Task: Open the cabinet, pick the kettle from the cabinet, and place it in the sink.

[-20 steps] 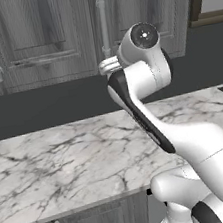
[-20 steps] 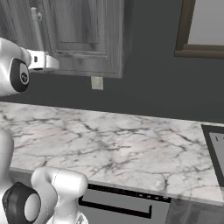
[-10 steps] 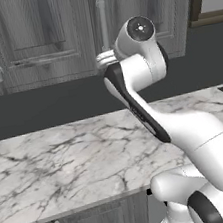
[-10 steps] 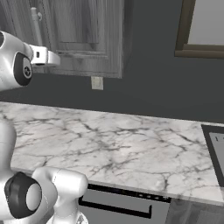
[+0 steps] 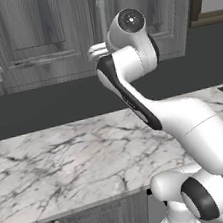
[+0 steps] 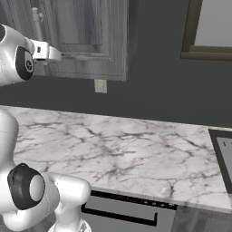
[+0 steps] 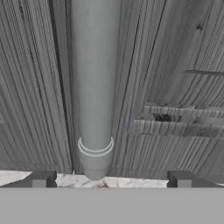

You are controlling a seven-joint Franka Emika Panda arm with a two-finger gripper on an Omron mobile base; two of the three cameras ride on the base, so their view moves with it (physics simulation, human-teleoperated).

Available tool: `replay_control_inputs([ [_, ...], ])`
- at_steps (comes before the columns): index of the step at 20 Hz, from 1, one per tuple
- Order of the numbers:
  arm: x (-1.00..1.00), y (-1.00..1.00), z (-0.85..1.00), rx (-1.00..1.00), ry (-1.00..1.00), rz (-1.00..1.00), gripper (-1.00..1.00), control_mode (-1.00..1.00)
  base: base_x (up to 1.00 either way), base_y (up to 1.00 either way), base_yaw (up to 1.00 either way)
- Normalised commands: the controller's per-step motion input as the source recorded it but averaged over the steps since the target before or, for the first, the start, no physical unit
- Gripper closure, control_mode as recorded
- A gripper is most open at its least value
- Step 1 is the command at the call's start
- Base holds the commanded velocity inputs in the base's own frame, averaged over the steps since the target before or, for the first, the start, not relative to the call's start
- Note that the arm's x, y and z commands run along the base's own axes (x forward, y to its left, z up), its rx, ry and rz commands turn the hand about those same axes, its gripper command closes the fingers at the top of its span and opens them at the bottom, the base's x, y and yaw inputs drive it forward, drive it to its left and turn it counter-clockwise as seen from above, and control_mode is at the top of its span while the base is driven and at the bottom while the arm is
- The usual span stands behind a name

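My arm (image 5: 186, 122) is glossy white with rounded, bulbous links, a black strip along the upper link, dark grey round joint caps, and two small square dark fingertips (image 7: 41, 179) at the hand.

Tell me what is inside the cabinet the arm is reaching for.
Nothing inside can be seen: the cabinet door is closed and covers its contents. Only the door panel and its silver bar handle show, with the open tool close in front of the handle.
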Motion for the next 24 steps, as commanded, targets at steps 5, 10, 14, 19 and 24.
replay_control_inputs([
  [5,0.23,0.14,0.18,0.01,0.0,0.0,-1.0,-1.0,0.0,0.0,0.0],
  [10,0.23,0.07,0.12,0.0,0.0,0.0,-1.0,-1.0,0.0,0.0,0.0],
  [14,0.27,0.03,0.05,0.0,0.0,0.0,-1.0,-1.0,0.0,0.0,0.0],
  [19,0.3,0.0,0.02,0.0,0.0,0.0,-1.0,-1.0,0.0,0.0,0.0],
  [24,0.25,0.01,0.0,0.0,0.0,-0.01,1.0,-1.0,0.0,0.0,0.0],
])
